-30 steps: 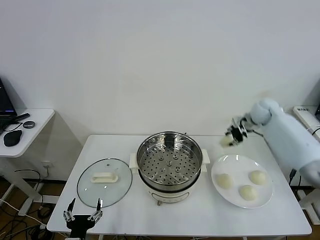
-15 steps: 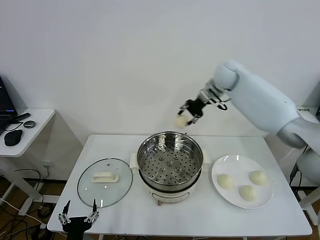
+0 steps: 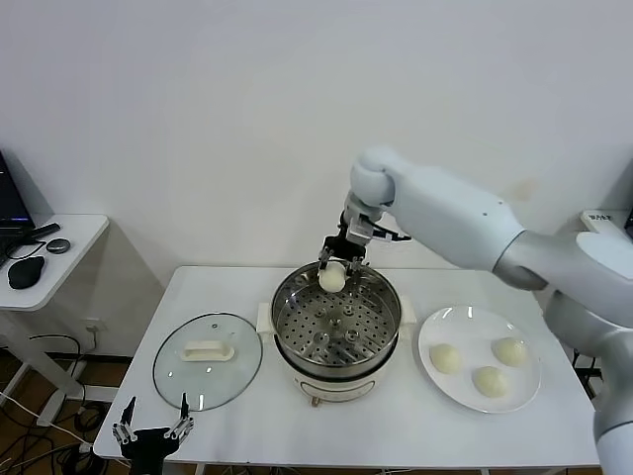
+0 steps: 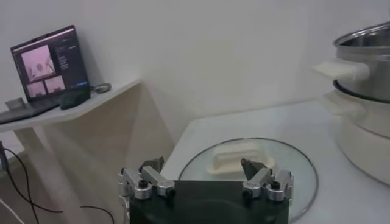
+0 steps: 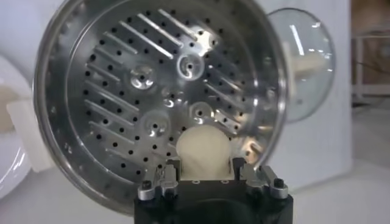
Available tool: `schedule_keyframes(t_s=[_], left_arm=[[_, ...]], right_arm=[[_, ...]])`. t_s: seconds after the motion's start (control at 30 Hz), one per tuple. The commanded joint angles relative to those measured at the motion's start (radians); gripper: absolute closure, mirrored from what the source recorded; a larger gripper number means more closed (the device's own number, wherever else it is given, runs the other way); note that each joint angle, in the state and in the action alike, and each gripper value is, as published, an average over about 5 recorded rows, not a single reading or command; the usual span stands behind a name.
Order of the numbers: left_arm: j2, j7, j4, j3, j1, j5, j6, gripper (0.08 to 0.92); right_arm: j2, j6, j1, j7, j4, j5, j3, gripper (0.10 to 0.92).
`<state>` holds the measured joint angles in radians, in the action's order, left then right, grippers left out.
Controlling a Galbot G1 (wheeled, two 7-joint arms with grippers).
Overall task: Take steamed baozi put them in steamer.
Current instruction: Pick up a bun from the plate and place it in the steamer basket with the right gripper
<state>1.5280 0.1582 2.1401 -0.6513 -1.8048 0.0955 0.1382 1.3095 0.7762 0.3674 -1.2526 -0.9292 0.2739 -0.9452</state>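
Observation:
My right gripper point(image 3: 333, 267) is shut on one cream-white baozi point(image 3: 332, 279) and holds it over the far rim of the steamer point(image 3: 336, 319). In the right wrist view that baozi point(image 5: 203, 152) sits between the fingers point(image 5: 170, 173), above the perforated tray point(image 5: 146, 97), which holds nothing. Three more baozi point(image 3: 445, 358) point(image 3: 510, 350) point(image 3: 490, 381) lie on the white plate point(image 3: 435, 381) to the right of the steamer. My left gripper point(image 3: 153, 430) hangs open at the table's front left edge, near the glass lid point(image 4: 244, 164).
The glass lid with white handle point(image 3: 208, 358) lies flat left of the steamer. A side table point(image 3: 45, 257) with a mouse and laptop stands at far left. A white wall rises behind the table.
The right arm swung left from above the plate, carrying the baozi to just over the steamer's far rim. The left gripper stayed put.

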Motion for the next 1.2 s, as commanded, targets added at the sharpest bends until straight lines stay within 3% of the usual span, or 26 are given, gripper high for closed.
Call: schedule_keyframes(t_s=[0.03,0.3,0.53,0.9,1.07,1.2], left_arm=[[0.001,0.003,-0.005,0.0,0.0,-0.003,0.001,0.177],[0.0,0.001,-0.017,-0.003,0.009,-0.008,0.003,0.177],[0.004,0.002,-0.029,0.0,0.013,-0.013,0.004,0.177],[-0.003,-0.002,-0.042,-0.012,0.026,-0.019,0.012,0.177],[-0.003,-0.004,-0.037,-0.009,0.026,-0.018,0.015,0.177],[-0.005,-0.007,-0.029,-0.011,0.022,-0.018,0.017,0.177]], right_arm=[[0.075,0.052,-0.047,0.021,0.104,0.131,0.014,0.516],[0.092,0.051,-0.078,0.075,0.142,0.166,0.02,0.516],[0.1,0.051,-0.068,0.102,0.153,0.111,0.0,0.497],[0.069,0.0,-0.022,0.06,0.119,-0.016,-0.009,0.22],[-0.007,-0.171,0.069,-0.011,0.04,-0.18,0.036,0.203],[-0.149,-0.528,0.162,-0.01,-0.096,-0.342,0.076,0.203]])
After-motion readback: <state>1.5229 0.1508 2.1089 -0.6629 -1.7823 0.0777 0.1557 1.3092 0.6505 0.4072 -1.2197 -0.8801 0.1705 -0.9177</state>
